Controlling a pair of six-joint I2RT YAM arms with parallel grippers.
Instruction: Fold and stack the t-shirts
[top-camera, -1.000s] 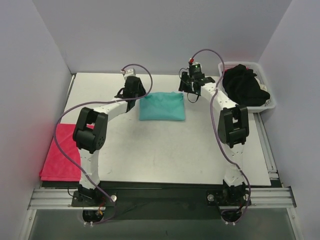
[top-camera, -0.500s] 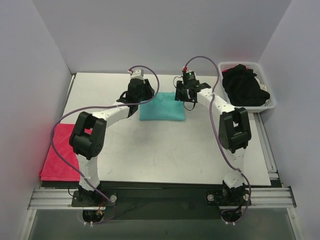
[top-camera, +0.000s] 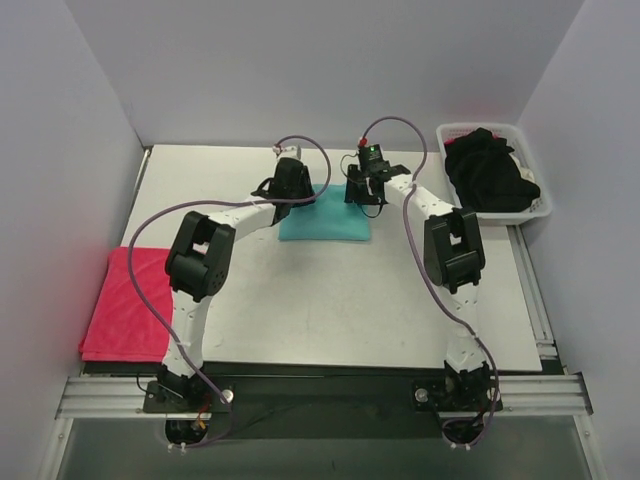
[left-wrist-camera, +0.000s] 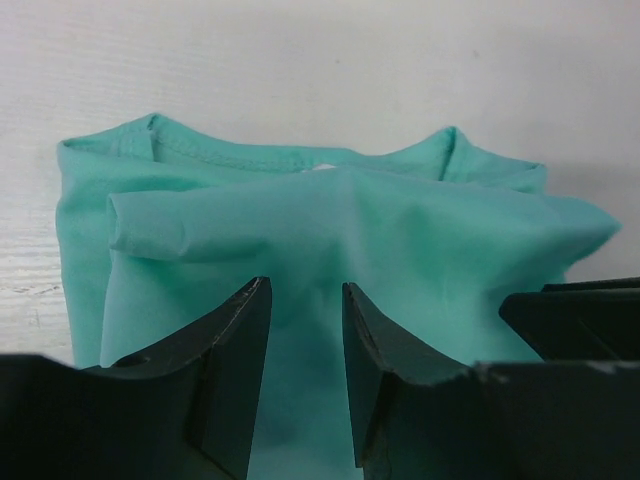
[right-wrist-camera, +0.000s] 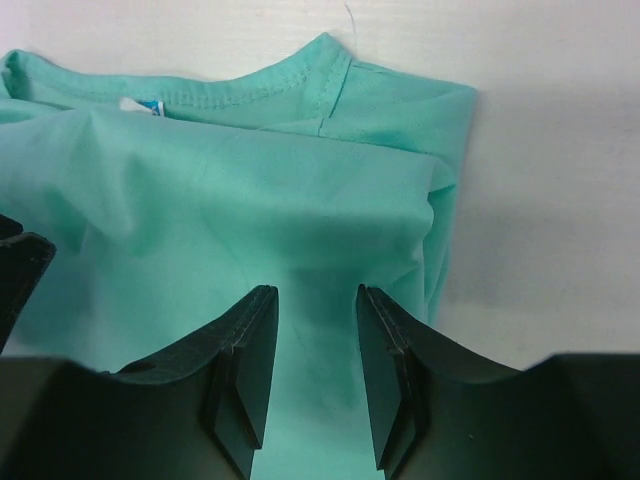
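A white basket (top-camera: 538, 210) at the far right of the bench (top-camera: 330, 310) has black t-shirts (top-camera: 485, 170) in it. The teal t-shirt (top-camera: 325, 225) lies folded at the far middle. The pink-red t-shirt (top-camera: 120, 305) lies by the left edge. Both arms reach far out and lean in over the teal one. The left tool (left-wrist-camera: 305, 295) and the right tool (right-wrist-camera: 316, 298) each show a narrow gap, nothing pinched.
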